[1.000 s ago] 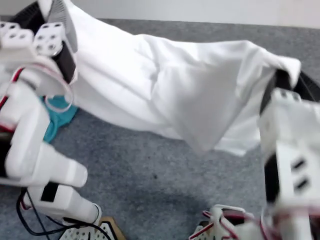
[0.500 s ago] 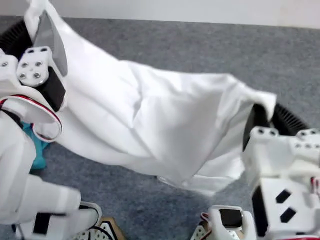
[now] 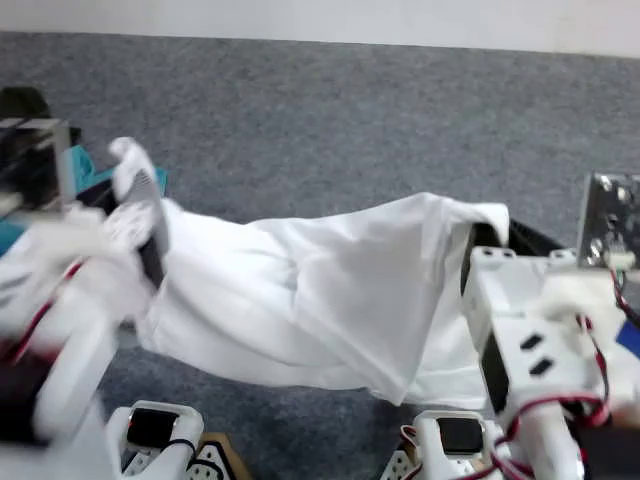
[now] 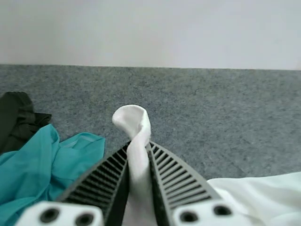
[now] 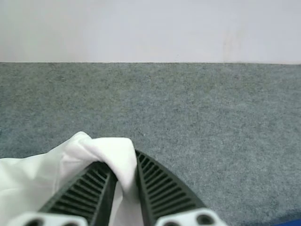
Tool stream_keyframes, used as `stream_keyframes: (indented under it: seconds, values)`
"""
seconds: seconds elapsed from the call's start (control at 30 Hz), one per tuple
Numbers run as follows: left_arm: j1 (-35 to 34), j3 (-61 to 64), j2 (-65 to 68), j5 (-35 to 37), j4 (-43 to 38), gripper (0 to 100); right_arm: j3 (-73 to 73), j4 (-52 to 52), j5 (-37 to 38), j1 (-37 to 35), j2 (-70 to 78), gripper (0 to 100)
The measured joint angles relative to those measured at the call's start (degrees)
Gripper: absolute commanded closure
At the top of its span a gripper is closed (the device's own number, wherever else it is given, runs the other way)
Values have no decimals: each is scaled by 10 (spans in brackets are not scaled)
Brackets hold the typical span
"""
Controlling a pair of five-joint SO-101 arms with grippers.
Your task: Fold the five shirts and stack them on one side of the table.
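So the white shirt [image 3: 320, 300] is hanging stretched out between the two arms, lifted off the grey table [image 3: 350, 120] at both ends and sagging through the middle. It's plain white and looking pretty wrinkled, with a big crease running diagonally across it and a loose flap drooping toward the near side (I can't tell which bit is sleeve and which is hem).

The left gripper [image 4: 138, 147] is clamping one end. Its dark ribbed jaws are squeezing almost together with only a twisted strip of white cloth between them, and a little curl of fabric is poking out past the tips. From above, it's sitting at the shirt's left end [image 3: 143, 215]. The right gripper [image 5: 123, 162] is doing the same at the other end [image 3: 478, 240], jaws pinching down on a bunched corner that's flopping over one of its fingers [image 5: 160, 183].

A teal shirt [image 4: 42, 162] is lying crumpled on the table over on the left arm's side, and a dark garment [image 4: 14, 117] is lying right behind it, touching it.

For room to move, a wide stretch of grey surface is running from the shirt back to the far edge, where a pale wall [image 3: 400, 20] is rising. On the near side, the two arm bases [image 3: 155, 430] [image 3: 460, 435] are sitting right under the shirt's drooping edge, so it's looking tight there.
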Motion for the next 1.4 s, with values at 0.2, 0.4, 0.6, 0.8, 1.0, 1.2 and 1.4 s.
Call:
stream_keyframes:
  seconds: [0.2, 0.4, 0.6, 0.8, 1.0, 1.2, 1.4]
  values:
    - [-6, 277, -3, 0, -258, 993, 142, -114, 4, 1, 4, 992]
    - [-7, 435, 3, 0, -473, 993, 294, -252, 4, 1, 6, 992]
    - [-14, 456, 107, 0, -594, 993, 435, -415, 4, 26, 6, 992]
    - [-15, 408, 274, 0, -649, 993, 536, -546, 4, 43, 7, 992]
    - [-18, 294, 446, 0, -665, 993, 578, -647, 4, 68, 54, 992]
    - [-22, 202, 581, 0, -711, 993, 578, -773, 4, 81, 197, 965]
    - [-22, 119, 686, 0, -738, 993, 539, -863, 4, 80, 340, 794]
